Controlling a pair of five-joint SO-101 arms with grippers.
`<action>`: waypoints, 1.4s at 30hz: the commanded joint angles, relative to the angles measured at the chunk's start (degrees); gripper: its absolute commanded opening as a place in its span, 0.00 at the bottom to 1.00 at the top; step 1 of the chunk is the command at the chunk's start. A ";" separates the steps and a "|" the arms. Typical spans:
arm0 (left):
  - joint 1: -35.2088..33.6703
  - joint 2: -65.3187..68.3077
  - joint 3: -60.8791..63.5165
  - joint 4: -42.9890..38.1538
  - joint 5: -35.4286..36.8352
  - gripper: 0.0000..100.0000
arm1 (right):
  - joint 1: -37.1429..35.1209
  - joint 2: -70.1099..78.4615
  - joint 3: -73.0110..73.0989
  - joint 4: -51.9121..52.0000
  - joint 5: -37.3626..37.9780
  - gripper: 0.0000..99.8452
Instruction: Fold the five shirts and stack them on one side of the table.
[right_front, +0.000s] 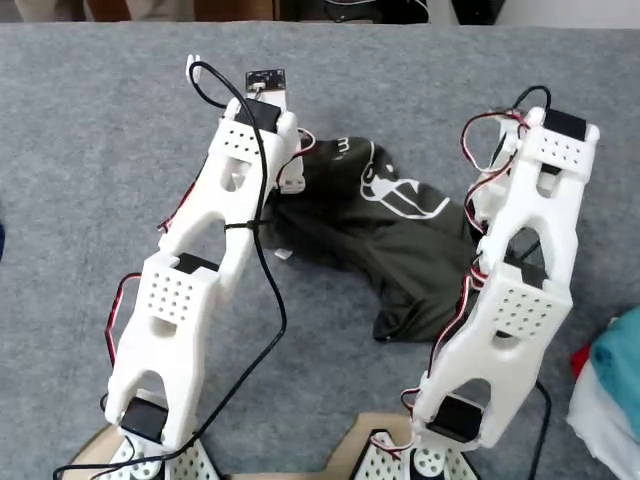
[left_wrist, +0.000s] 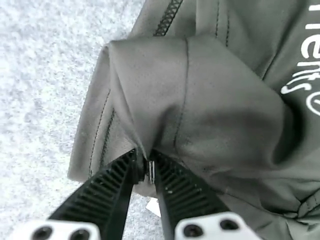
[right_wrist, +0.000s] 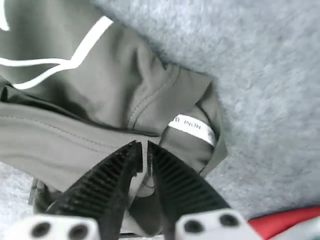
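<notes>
A dark olive shirt with a white print lies crumpled on the grey felt table between the two white arms. My left gripper is shut on a fold of the shirt at its left side, the cloth pulled up into a ridge between the black fingers. My right gripper is shut on the shirt near its collar, beside a white neck label. In the high view both arms' wrists sit over the shirt's left and right edges.
Folded cloth in teal, white and red lies at the table's right edge; a red strip shows in the right wrist view. Grey felt stretches free to the left and at the back.
</notes>
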 joint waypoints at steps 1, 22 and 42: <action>-0.97 -0.75 -2.37 0.44 0.00 0.02 | 0.66 -4.70 2.24 1.05 -1.49 0.10; -1.05 -0.75 -2.29 0.53 0.00 0.02 | -0.92 -4.62 10.07 -4.31 -2.73 0.07; -4.66 -1.36 -2.81 0.53 -0.79 0.02 | -0.04 -10.24 -1.45 1.32 -5.45 0.00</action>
